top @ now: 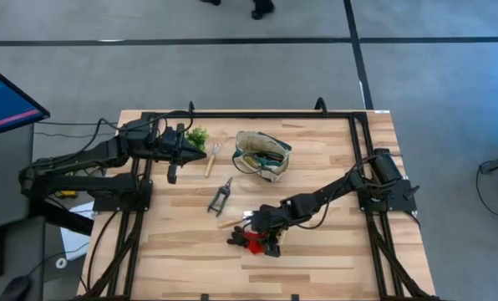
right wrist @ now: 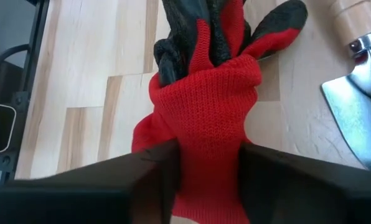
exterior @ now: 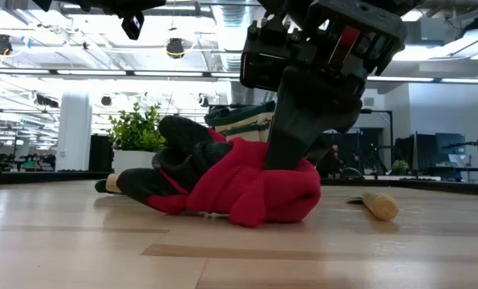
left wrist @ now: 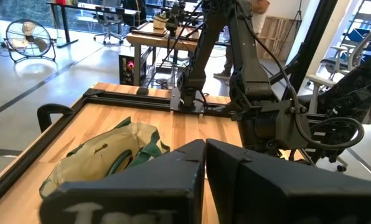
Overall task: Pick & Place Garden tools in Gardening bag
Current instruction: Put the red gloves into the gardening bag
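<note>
A red knit glove with black rubber fingers [top: 246, 240] lies on the table near the front, and my right gripper [top: 266, 241] is closing on it from above. A wooden-handled trowel [top: 231, 222] lies just beyond it; its blade shows in the right wrist view [right wrist: 360, 99]. Dark pruning shears [top: 221, 197] and a small wooden-handled rake [top: 212, 157] lie flat at mid-table. The cream bag with green trim [top: 263, 155] stands open toward the far side. My left gripper [top: 195, 155] hovers shut and empty by the rake, pointing at the bag [left wrist: 104, 155]. My right gripper has the glove's red knit part [right wrist: 210, 124] between its two fingers [right wrist: 154, 168], the cloth bunched up in several layers. The fingers come from above, pointing down. The glove rests on the table [exterior: 239, 189], its black fingers spread beyond the fingertips.
A small green potted plant [top: 197, 136] stands at the far left next to my left gripper. A dark metal frame [top: 257, 114] runs along the table's far and side edges. Bare wood lies at the near left of the table [top: 174, 259].
</note>
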`<action>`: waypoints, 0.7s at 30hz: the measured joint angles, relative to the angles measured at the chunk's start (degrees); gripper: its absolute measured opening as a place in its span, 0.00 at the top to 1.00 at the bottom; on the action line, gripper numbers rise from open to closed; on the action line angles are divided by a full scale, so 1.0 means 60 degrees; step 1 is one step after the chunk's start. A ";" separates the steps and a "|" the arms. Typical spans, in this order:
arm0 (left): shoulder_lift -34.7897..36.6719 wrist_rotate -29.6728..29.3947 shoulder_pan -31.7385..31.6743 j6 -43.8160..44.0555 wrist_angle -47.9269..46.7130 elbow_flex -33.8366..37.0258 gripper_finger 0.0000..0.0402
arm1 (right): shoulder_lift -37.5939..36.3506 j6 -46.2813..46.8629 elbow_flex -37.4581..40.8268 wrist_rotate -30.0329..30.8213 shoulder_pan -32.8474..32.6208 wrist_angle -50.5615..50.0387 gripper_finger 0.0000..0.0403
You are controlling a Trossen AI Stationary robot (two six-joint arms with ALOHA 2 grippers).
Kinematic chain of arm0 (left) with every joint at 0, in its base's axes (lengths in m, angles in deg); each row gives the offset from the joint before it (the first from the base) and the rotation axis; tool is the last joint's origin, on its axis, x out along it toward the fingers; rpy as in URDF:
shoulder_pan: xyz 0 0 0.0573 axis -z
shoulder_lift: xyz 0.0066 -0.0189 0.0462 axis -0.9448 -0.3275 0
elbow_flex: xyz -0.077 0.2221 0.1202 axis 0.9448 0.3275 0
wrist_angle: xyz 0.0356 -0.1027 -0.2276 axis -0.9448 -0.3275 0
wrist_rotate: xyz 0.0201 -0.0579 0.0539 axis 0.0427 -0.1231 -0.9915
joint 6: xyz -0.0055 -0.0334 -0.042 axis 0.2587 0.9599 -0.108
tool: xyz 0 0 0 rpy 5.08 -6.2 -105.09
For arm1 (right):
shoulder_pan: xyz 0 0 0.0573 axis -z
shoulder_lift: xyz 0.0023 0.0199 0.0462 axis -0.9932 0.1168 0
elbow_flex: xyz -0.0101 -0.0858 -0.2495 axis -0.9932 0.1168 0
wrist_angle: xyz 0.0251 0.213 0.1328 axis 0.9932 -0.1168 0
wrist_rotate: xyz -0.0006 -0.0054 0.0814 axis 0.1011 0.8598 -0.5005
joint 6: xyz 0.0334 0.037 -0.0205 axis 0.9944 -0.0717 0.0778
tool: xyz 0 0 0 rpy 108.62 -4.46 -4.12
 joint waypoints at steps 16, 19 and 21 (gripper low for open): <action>0.0004 -0.0002 0.0000 0.0000 0.0000 0.0000 0.99 | -0.0798 0.0278 0.0029 0.0027 0.0007 -0.0450 0.84; 0.0004 -0.0002 0.0000 0.0000 0.0002 -0.0002 0.99 | -0.1325 0.0278 0.0029 0.0032 0.0053 -0.0645 0.84; 0.0004 -0.0002 0.0000 0.0000 0.0000 -0.0004 0.99 | -0.1764 0.0289 0.0022 0.0033 0.0108 -0.0670 0.84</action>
